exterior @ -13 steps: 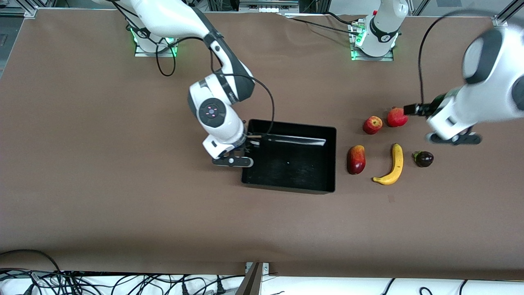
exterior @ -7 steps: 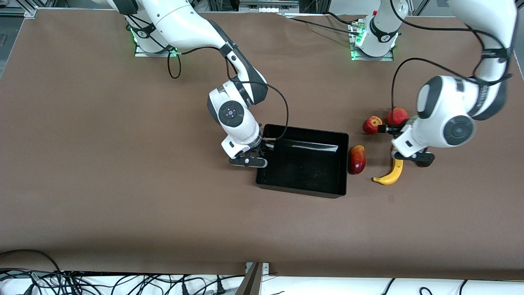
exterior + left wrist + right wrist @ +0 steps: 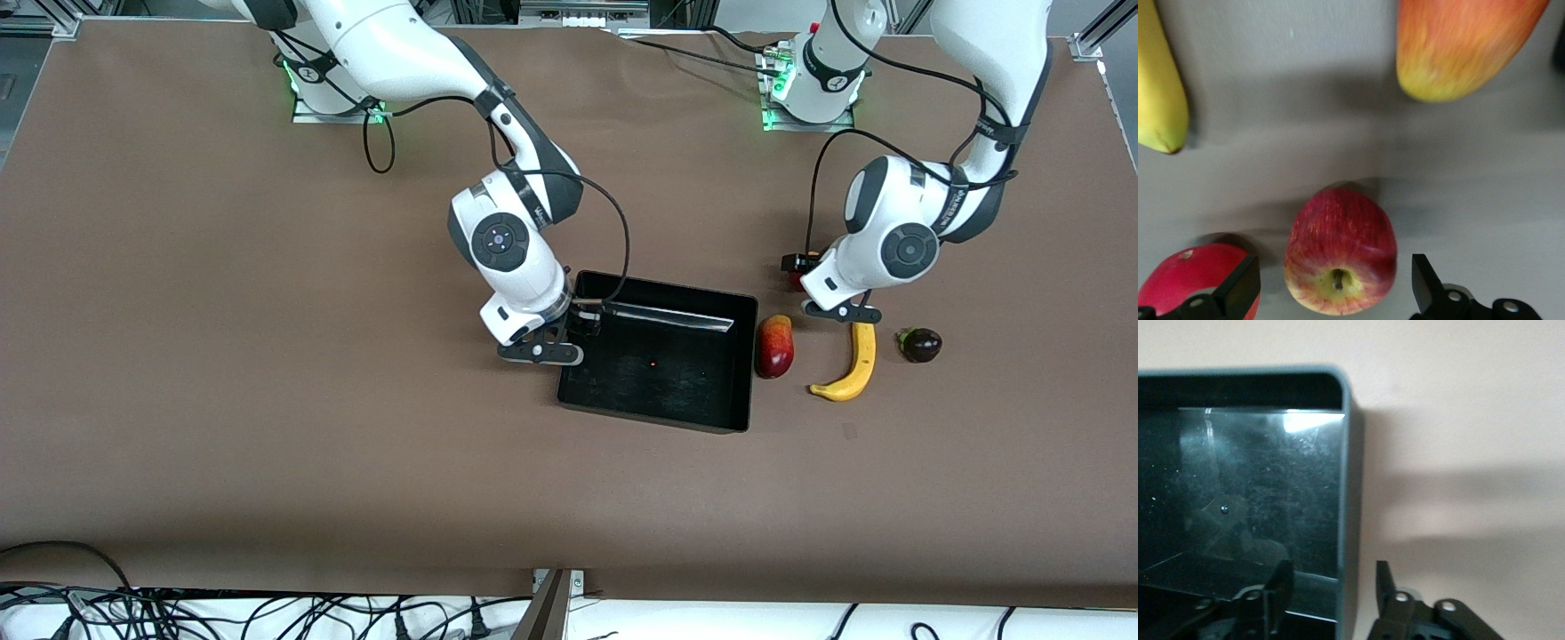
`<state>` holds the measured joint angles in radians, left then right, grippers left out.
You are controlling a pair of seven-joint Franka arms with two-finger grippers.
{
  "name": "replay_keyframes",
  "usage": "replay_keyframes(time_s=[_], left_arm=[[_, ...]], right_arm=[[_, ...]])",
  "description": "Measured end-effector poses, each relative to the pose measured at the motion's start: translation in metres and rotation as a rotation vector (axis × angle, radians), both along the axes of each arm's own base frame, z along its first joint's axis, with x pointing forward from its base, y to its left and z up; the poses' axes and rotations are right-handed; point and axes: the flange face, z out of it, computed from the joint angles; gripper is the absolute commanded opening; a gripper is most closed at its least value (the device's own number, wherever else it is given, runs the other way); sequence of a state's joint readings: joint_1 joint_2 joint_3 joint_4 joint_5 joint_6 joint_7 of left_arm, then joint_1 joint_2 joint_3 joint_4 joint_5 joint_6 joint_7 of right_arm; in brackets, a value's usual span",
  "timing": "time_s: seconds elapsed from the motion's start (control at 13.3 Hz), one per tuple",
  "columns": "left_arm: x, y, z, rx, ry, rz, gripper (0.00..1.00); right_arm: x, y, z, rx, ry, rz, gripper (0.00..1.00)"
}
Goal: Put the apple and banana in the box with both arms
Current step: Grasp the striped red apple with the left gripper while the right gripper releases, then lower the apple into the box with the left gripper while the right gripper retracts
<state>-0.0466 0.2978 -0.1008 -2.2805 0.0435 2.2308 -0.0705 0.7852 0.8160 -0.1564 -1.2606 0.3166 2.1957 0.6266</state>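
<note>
Two grippers | left gripper (image 3: pixel 1331 293) jaws released astride apple (image 3: pixel 1340 249) | right gripper (image 3: pixel 1335 597) jaws released straddling box (image 3: pixel 1346 487) wall

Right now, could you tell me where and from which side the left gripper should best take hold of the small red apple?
Grip the small round red apple with pale yellow streaks across its widest middle, coming straight down from above. It lies with its stem dimple tipped sideways, between the open left gripper fingers, so the rounded flanks are free. The evenly red round fruit sits close beside it.

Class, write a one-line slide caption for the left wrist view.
Left pincer open, its fingers either side of the apple, with banana and mango-like fruit lying apart on the table.
</note>
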Motion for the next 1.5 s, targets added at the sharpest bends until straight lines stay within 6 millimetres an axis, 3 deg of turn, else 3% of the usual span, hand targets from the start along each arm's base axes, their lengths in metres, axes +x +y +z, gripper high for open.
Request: replay_keyframes(time_s=[0.08,0.15,0.3,0.45,0.6,0.75,0.9,0.98,1.05,1.2,1.35,1.5], left_arm=[[-0.005,0.001,-0.004,0.002,0.009,-0.001,0.30],[-0.008,0.001,-0.007,0.003,0.017,-0.002,0.27],[-0.006,0.000,-0.006,0.003,0.011,-0.003,0.22],[0.003,-0.001,0.003,0.002,0.000,-0.002,0.24],[0.035,-0.004,0.047,0.014,0.033,0.001,0.25],[0.075,-0.022,0.119,0.019,0.026,-0.002,0.25],[0.098,-0.067,0.167,0.010,-0.031,0.043,0.24],[0.105,-0.097,0.173,-0.004,-0.046,0.086,0.23],[0.110,-0.127,0.169,-0.007,-0.047,0.127,0.23],[0.117,-0.175,0.138,0.022,-0.029,0.187,0.23],[0.128,-0.190,0.090,0.023,-0.032,0.213,0.24],[0.131,-0.197,0.042,0.018,-0.031,0.213,0.24]], right_arm=[[0.010,-0.013,0.024,-0.014,-0.008,0.024,1.00],[0.021,-0.033,0.058,-0.028,-0.020,0.052,1.00],[0.039,-0.092,0.130,-0.068,-0.022,0.098,1.00],[0.052,-0.151,0.183,-0.087,-0.041,0.152,1.00],[0.053,-0.190,0.219,-0.094,-0.045,0.164,1.00],[0.047,-0.216,0.240,-0.102,-0.010,0.164,1.00],[0.042,-0.247,0.253,-0.095,0.023,0.164,1.00],[0.041,-0.274,0.259,-0.085,0.037,0.164,1.00],[0.040,-0.307,0.264,-0.083,0.047,0.170,1.00],[0.031,-0.363,0.275,-0.120,0.050,0.192,1.00],[0.014,-0.395,0.285,-0.125,0.050,0.201,1.00],[-0.005,-0.406,0.288,-0.138,0.032,0.209,1.00]])
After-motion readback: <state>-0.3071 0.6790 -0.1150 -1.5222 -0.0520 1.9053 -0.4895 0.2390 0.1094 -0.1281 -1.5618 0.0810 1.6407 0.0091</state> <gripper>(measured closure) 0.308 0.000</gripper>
